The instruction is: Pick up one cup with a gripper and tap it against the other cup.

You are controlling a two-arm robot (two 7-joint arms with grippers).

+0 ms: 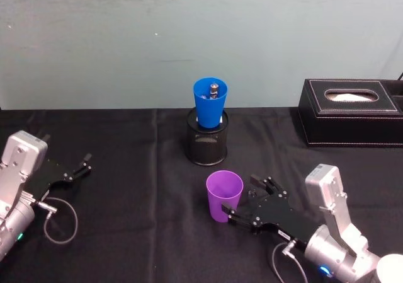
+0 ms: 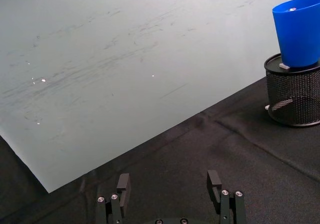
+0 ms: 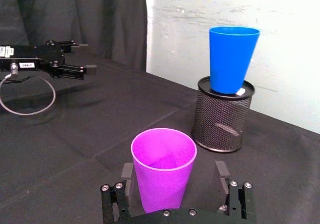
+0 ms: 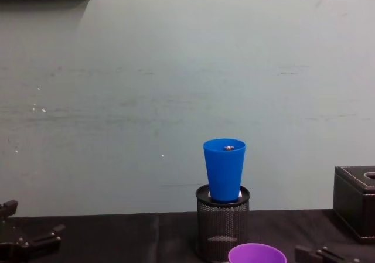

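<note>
purple cup [image 1: 225, 196]: upright on table [image 1: 138, 232], between fingers of right tool [image 1: 244, 199]
right tool: spread wide, no grip yet
left tool [image 1: 84, 164]: released, parked left
handling: we judge it light, slick; pinch mid-wall

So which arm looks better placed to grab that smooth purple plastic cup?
The right, probably. The black two-fingered right gripper is open, with a finger either side of the purple cup, while the left gripper rests far off near the left edge of the black-clothed table.
</note>
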